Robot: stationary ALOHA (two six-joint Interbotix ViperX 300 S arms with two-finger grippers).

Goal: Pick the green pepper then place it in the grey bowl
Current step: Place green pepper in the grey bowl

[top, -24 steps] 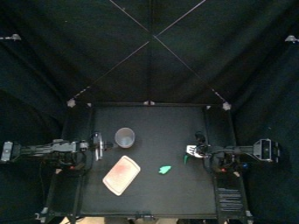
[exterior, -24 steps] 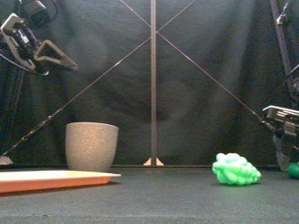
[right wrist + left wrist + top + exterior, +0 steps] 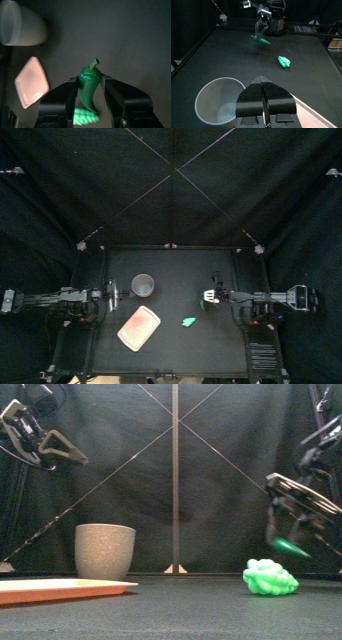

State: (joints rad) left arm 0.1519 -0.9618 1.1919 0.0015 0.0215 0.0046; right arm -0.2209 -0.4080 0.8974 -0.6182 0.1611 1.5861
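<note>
- Grip on the right side is firm: the right tool (image 3: pixel 90 79) has both jaws clenched on the green pepper (image 3: pixel 89 90). The pepper's body runs lengthwise between the jaws, and its curled stalk pokes out past the fingertips.
- From the front I see the green pepper hanging in the air under that tool, clear of the counter (image 3: pixel 201 263) and over its right side.
- Just below it and slightly toward the middle, a bumpy green toy (image 3: pixel 270 578) lies on the counter. It touches neither the pepper nor the tool.
- The grey bowl (image 3: pixel 143 283), a tall speckled cup, stands upright on the left half of the counter, well apart from the pepper. Its mouth is open to the top.
- A pink tray (image 3: pixel 139 328) lies flat in front of the grey bowl, nearer the counter's front edge and turned at a slant. The bumpy green toy sits to its right with a gap between them.
- The left tool (image 3: pixel 262 80) has its jaws pressed together with nothing between them. It hangs at the left side close to the grey bowl, and its wrist camera looks into the bowl's speckled inside, just beside the jaw tips.
- From that left wrist camera I also see the right arm across the counter, with the pepper slanting down from its jaws.
</note>
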